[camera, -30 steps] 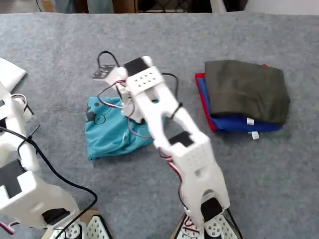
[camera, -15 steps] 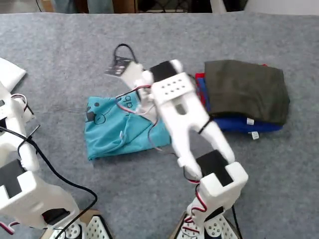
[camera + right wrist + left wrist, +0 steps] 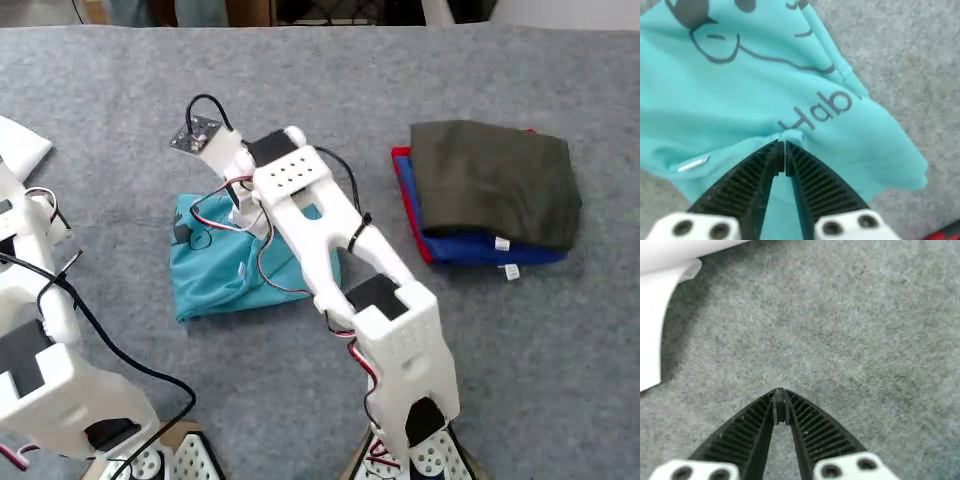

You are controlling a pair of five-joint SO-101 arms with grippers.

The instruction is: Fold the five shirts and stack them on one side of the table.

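Note:
A teal shirt with a dark cartoon print lies crumpled left of the table's middle. My right arm stretches over it. In the right wrist view my right gripper is shut, its tips over a small pucker of the teal shirt beside the printed letters. At the right lies a stack of folded shirts: an olive one on top, a blue one under it, a red edge at the bottom. My left gripper is shut on nothing above bare grey felt.
The grey felt table runs to every edge but the top. A white object lies at the far left, also close to my left gripper. The left arm's body and cables fill the front left corner.
My right arm swung right toward the stack, then back left over the teal shirt. The shirt's right side now lies spread farther right than a second ago. The left arm kept still.

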